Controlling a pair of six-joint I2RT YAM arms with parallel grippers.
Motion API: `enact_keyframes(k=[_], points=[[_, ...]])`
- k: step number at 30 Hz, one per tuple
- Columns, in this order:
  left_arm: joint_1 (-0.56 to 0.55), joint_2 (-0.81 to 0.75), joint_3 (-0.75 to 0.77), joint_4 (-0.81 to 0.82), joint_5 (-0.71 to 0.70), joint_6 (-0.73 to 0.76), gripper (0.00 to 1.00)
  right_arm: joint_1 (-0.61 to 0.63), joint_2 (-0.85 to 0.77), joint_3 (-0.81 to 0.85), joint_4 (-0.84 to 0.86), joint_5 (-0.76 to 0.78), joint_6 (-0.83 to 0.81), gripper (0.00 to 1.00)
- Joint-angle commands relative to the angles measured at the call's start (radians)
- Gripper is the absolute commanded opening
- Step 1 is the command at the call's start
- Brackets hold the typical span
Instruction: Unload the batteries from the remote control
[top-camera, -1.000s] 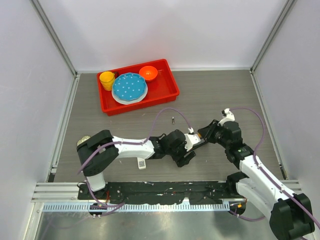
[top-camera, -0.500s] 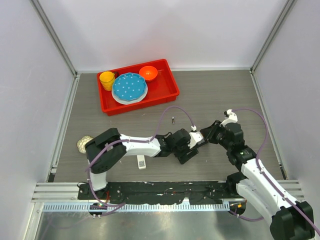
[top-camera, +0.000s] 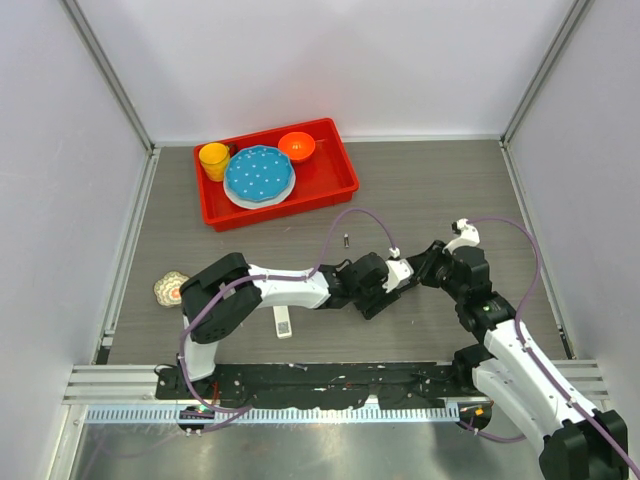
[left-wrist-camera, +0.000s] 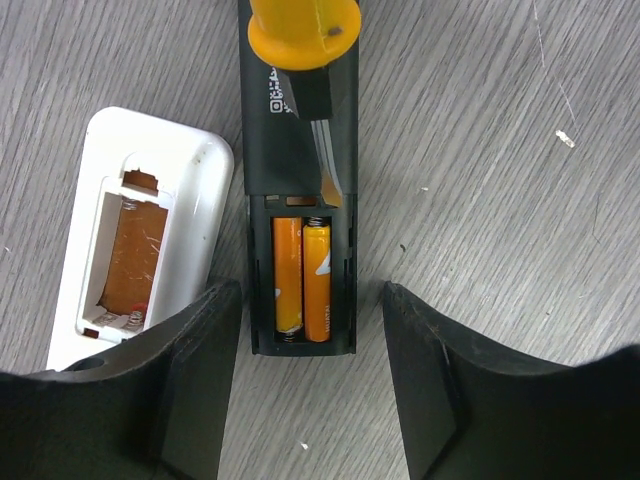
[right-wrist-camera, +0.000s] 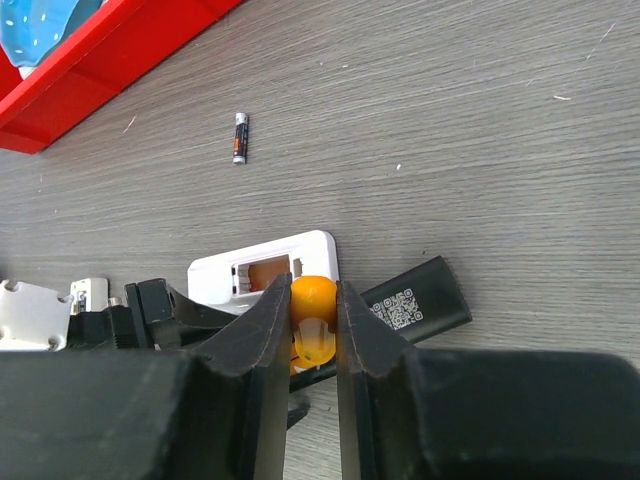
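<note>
In the left wrist view a black remote control (left-wrist-camera: 300, 140) lies back up with its compartment open, and two orange batteries (left-wrist-camera: 302, 280) sit side by side in it. My left gripper (left-wrist-camera: 312, 330) is open, its fingers (left-wrist-camera: 195, 340) either side of the remote's near end without touching. A white remote (left-wrist-camera: 190, 180) beside it has an empty compartment. My right gripper (right-wrist-camera: 314, 290) is shut on the orange screwdriver handle (right-wrist-camera: 313, 300), held over the black remote (right-wrist-camera: 415, 300). One loose dark battery (right-wrist-camera: 239, 137) lies on the table, also in the top view (top-camera: 346, 240).
A red tray (top-camera: 340, 180) with a blue plate, yellow cup and orange bowl stands at the back left. A small white cover piece (top-camera: 284, 325) lies near the left arm. A beige round object (top-camera: 170, 288) lies at the left. Both grippers (top-camera: 400, 275) meet mid-table.
My left arm has shifted a little right, uncovering more of the beige object at the left. The right gripper has shifted slightly right.
</note>
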Motion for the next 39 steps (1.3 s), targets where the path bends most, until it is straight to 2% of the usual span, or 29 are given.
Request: enact_keyframes(k=[1, 3, 6, 8, 12, 16, 19, 22, 25, 26, 29, 35, 39], points=[[0.001, 0.019, -0.004, -0.086, -0.019, 0.021, 0.61, 0.001, -0.011, 0.042, 0.031, 0.017, -0.014, 0.01], [0.001, 0.011, -0.017, -0.09, -0.035, 0.018, 0.66, -0.001, -0.003, 0.039, 0.038, 0.005, -0.011, 0.01], [0.001, 0.004, -0.029, -0.093, -0.053, 0.018, 0.67, 0.001, 0.013, 0.031, 0.067, -0.012, -0.002, 0.01], [0.001, 0.005, -0.03, -0.102, -0.065, 0.016, 0.66, 0.001, 0.026, 0.03, 0.084, -0.018, 0.001, 0.01], [0.003, -0.004, -0.04, -0.108, -0.064, 0.018, 0.56, 0.001, 0.038, 0.028, 0.104, -0.036, 0.004, 0.01], [0.005, -0.039, -0.061, -0.102, -0.059, 0.021, 0.61, 0.001, 0.029, 0.03, 0.101, -0.038, 0.004, 0.01], [0.011, -0.046, -0.076, -0.096, -0.053, 0.019, 0.61, 0.001, 0.02, 0.025, 0.103, -0.04, 0.007, 0.01], [0.015, -0.038, -0.073, -0.1, -0.05, 0.018, 0.55, 0.001, 0.015, 0.019, 0.107, -0.041, 0.012, 0.01], [0.017, -0.033, -0.07, -0.099, -0.024, 0.018, 0.41, 0.001, 0.017, 0.01, 0.112, -0.049, 0.015, 0.01], [0.017, -0.03, -0.069, -0.097, -0.018, 0.019, 0.32, 0.001, 0.017, 0.007, 0.113, -0.05, 0.016, 0.01], [0.017, -0.033, -0.069, -0.091, 0.008, 0.023, 0.23, 0.001, 0.023, -0.004, 0.156, -0.052, 0.017, 0.01], [0.017, -0.035, -0.073, -0.086, 0.019, 0.023, 0.13, 0.001, 0.043, -0.029, 0.202, -0.033, 0.015, 0.01], [0.017, -0.035, -0.072, -0.088, 0.019, 0.023, 0.11, 0.001, 0.069, -0.03, 0.216, -0.032, 0.007, 0.01]])
